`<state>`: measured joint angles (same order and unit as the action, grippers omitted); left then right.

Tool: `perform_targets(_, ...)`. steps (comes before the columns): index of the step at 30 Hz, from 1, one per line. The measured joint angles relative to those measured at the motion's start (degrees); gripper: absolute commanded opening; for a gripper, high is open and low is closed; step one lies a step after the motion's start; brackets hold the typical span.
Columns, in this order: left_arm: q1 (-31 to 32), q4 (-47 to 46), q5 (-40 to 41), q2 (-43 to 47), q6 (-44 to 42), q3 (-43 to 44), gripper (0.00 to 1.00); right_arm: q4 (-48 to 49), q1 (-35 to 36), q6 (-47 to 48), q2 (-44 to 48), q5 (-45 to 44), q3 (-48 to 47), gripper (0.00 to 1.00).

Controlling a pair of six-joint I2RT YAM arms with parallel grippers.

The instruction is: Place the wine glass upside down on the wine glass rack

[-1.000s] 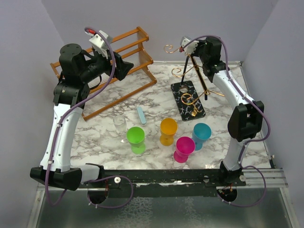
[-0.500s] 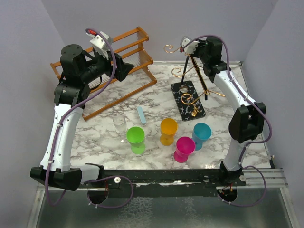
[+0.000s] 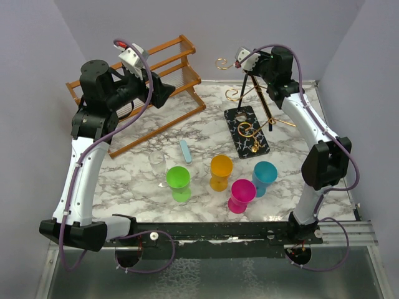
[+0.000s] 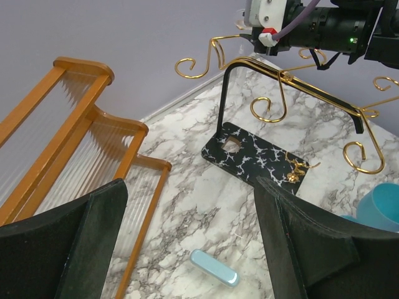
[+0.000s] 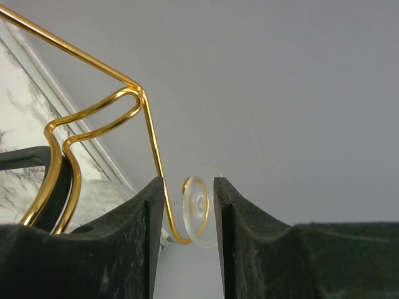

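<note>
The wine glass rack has a black white-veined base (image 3: 247,131), a slanted black post (image 3: 262,103) and curly gold arms (image 4: 274,75). In the right wrist view the clear foot of the wine glass (image 5: 199,208) sits in a gold curl (image 5: 171,230), and its stem runs away behind my left finger. My right gripper (image 5: 189,193) straddles the foot and the wire with its jaws apart; it is at the rack's top (image 3: 244,67). My left gripper (image 4: 190,205) is open and empty, held high over the wooden rack (image 3: 163,93).
A brown wooden slatted rack (image 3: 143,87) stands back left. On the marble are a small clear glass (image 3: 156,163), a light blue bar (image 3: 185,151), and green (image 3: 178,177), orange (image 3: 221,167), pink (image 3: 242,190) and blue (image 3: 265,172) goblets.
My right wrist has shifted slightly at the rack's top. The left arm has hardly moved.
</note>
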<state>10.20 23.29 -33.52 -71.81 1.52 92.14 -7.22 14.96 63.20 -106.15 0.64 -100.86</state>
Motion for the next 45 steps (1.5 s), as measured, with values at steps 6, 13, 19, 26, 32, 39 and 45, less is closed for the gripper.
perform_targets(6,0.0,0.13,0.59,0.55,-0.7,-0.92,0.85,-2.43,0.0,-2.75,0.55,2.91,0.0,0.39)
perform_targets(13,0.0,1.22,1.99,1.25,-2.23,-2.25,0.87,-4.92,0.0,-7.28,2.56,6.67,-1.16,0.42)
perform_targets(19,0.0,4.48,4.83,3.13,-6.62,-3.72,0.89,-5.66,0.07,-12.09,6.73,9.27,-1.6,0.62)
perform_targets(26,0.0,14.88,5.79,7.56,-18.51,-5.75,0.94,-8.24,0.09,-20.55,14.05,13.31,-2.05,0.76)
perform_targets(32,0.0,27.41,5.44,10.97,-29.99,-7.32,0.95,-14.67,0.09,-25.33,18.03,17.92,-3.15,0.81)
perform_targets(39,0.0,37.66,5.27,10.14,-36.22,-7.82,0.91,-23.39,0.09,-25.24,22.1,24.74,-2.75,0.84)
perform_targets(45,0.0,42.23,6.21,5.42,-37.27,-8.44,0.78,-28.04,0.09,-24.33,25.24,28.79,0.0,0.84)
